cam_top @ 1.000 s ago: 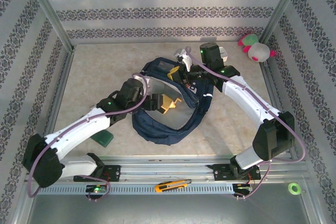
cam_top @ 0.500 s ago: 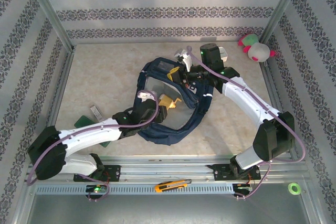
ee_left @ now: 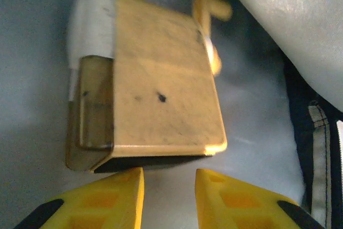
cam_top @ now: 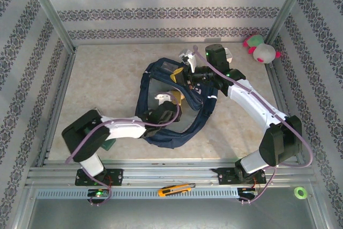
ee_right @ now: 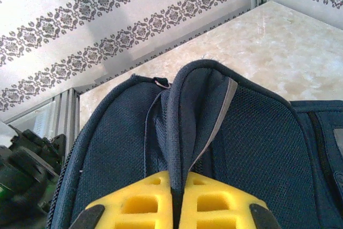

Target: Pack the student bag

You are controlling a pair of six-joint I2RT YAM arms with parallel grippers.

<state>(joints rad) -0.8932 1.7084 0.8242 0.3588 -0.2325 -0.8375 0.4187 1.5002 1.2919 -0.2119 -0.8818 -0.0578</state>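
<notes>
The left arm [cam_top: 126, 128] has swung round into the bag [cam_top: 171, 139], left jaws apart before a yellow box [ee_left: 155, 89]. The right jaws pinch its rim.

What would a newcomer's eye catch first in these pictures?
The navy bag lies open in the centre, its rim pinched by the right end effector. Inside it, a yellow box sits just ahead of the left end effector. A pink toy lies in the far right corner.

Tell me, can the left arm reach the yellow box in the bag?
Probably yes: the left gripper faces the yellow box with nothing between, while the right gripper holds the bag open.
</notes>
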